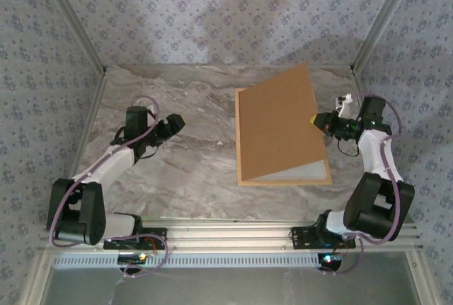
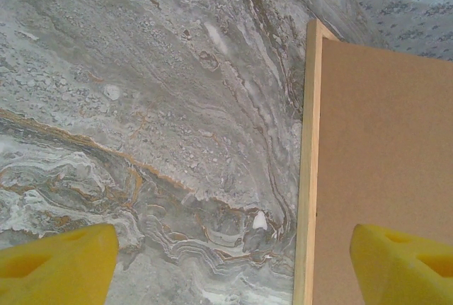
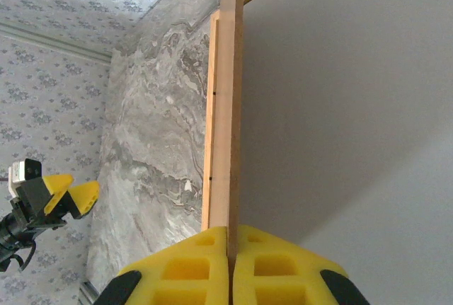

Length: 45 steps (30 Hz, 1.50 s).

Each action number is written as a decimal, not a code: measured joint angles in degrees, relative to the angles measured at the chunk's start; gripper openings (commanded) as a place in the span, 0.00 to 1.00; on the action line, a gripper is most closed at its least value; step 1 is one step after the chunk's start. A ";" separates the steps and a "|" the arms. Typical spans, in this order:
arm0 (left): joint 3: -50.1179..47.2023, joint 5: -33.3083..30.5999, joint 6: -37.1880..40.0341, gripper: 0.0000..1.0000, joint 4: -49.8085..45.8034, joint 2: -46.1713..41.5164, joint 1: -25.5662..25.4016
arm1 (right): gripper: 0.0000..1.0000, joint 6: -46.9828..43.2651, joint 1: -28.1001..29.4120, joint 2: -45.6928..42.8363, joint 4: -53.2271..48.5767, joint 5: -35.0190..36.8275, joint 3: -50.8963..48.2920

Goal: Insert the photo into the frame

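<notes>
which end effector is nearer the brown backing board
Right: the right end effector grips the backing board's raised edge; the left end effector hangs open left of it, apart.

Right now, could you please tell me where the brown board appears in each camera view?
Top external: brown board right of centre, tilted up, right edge in the right gripper.
Left wrist: right side, flat brown face.
Right wrist: edge-on up the centre, pinched in that gripper.
Shared landmark: the frame, its light wood edge beside it.
</notes>
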 measured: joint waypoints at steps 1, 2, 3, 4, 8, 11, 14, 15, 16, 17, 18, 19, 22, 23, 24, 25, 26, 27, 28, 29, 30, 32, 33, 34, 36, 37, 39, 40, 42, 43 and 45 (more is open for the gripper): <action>0.00 -0.02 0.00 0.86 0.00 0.00 -0.04 | 0.00 0.00 0.00 -0.04 0.04 -0.02 0.00; 0.00 0.00 0.00 0.86 0.00 0.00 -0.04 | 0.00 0.00 0.00 -0.04 0.07 -0.09 0.02; 0.00 0.00 0.02 0.86 0.00 0.00 -0.04 | 0.00 0.00 0.00 -0.04 0.11 -0.17 0.07; 0.00 0.00 0.02 0.86 0.00 0.00 -0.07 | 0.00 0.00 0.00 -0.04 0.15 -0.20 0.17; 0.00 -0.02 0.02 0.86 0.00 0.02 -0.04 | 0.00 0.00 0.00 0.22 -0.02 -0.52 1.60; 0.00 0.00 0.02 0.86 0.00 0.04 -0.07 | 0.00 -0.17 0.00 0.74 0.33 -0.59 2.32; 0.00 -0.02 0.02 0.86 0.00 0.07 -0.07 | 0.00 -0.24 0.00 0.94 0.48 -0.66 2.34; 0.00 -0.02 0.02 0.86 0.00 0.07 -0.07 | 0.00 -0.24 0.00 0.96 0.50 -0.66 2.34; 0.00 -0.02 0.02 0.86 0.00 0.07 -0.07 | 0.00 -0.24 0.00 0.98 0.57 -0.66 2.32; 0.00 -0.02 0.02 0.86 0.00 0.07 -0.07 | 0.00 -0.24 0.00 0.98 0.70 -0.66 2.25; 0.00 -0.02 0.02 0.86 0.00 0.07 -0.07 | 0.00 -0.24 0.00 0.98 0.90 -0.68 2.12; 0.00 -0.02 0.02 0.86 0.00 0.07 -0.07 | 0.00 -0.22 0.00 0.98 1.25 -0.68 1.84; 0.00 -0.02 0.02 0.86 0.00 0.15 -0.07 | 0.00 0.11 0.00 0.98 2.01 -0.61 0.68; 0.00 -0.02 0.02 0.86 -0.02 0.26 -0.11 | 0.00 0.39 0.00 0.98 2.12 -0.57 0.37; 0.00 -0.02 0.02 0.86 -0.02 0.28 -0.13 | 0.00 0.70 0.00 0.98 2.19 -0.55 0.13; 0.00 -0.02 0.02 0.86 -0.04 0.33 -0.24 | 0.00 0.90 0.00 0.98 2.32 -0.55 -0.11; 0.00 0.00 0.02 0.85 -0.02 0.33 -0.33 | 0.00 1.14 0.00 0.94 2.56 -0.55 -0.39; 0.00 -0.02 0.02 0.86 -0.02 0.33 -0.37 | 0.00 1.36 0.00 0.90 2.64 -0.52 -0.61; 0.00 -0.02 0.02 0.86 -0.02 0.33 -0.44 | 0.00 1.70 0.00 0.76 2.97 -0.52 -1.05; 0.00 -0.02 0.02 0.86 -0.02 0.37 -0.48 | 0.00 1.95 0.02 0.57 3.17 -0.52 -1.51; 0.00 -0.02 0.02 0.86 -0.02 0.39 -0.48 | 0.00 2.16 0.07 0.28 3.43 -0.52 -2.03; 0.02 -0.02 0.02 0.86 0.00 0.61 -0.61 | 0.00 2.71 0.20 -0.50 4.35 -0.57 -3.37; 0.04 -0.02 0.02 0.86 -0.02 0.74 -0.66 | 0.00 2.99 0.35 -0.85 4.79 -0.61 -3.98; 0.04 0.00 0.02 0.86 -0.02 0.92 -0.70 | 0.00 3.30 0.52 -1.07 5.11 -0.63 -4.46; 0.04 -0.02 0.02 0.86 -0.09 1.11 -0.83 | 0.00 3.72 1.01 -1.25 6.03 -0.98 -5.33; 0.04 -0.02 0.02 0.86 -0.15 1.11 -0.85 | 0.00 3.98 1.31 -1.27 6.69 -1.18 -5.81; 0.04 -0.02 0.02 0.85 -0.15 1.11 -0.96 | 0.00 4.46 1.99 -1.27 8.11 -1.62 -6.78; 0.04 -0.04 0.02 0.86 -0.17 1.11 -1.03 | 0.00 4.85 2.54 -1.27 8.96 -1.90 -7.32; 0.04 -0.04 0.02 0.86 -0.17 1.11 -1.22 | 0.00 5.44 3.58 -1.27 10.43 -2.23 -8.17; 0.04 -0.04 0.02 0.86 -0.17 1.11 -1.25 | 0.00 5.97 4.31 -1.22 11.47 -2.38 -8.63; 0.04 -0.07 0.02 0.86 -0.20 1.11 -1.55 | 0.00 6.84 5.51 -1.20 12.98 -2.56 -9.38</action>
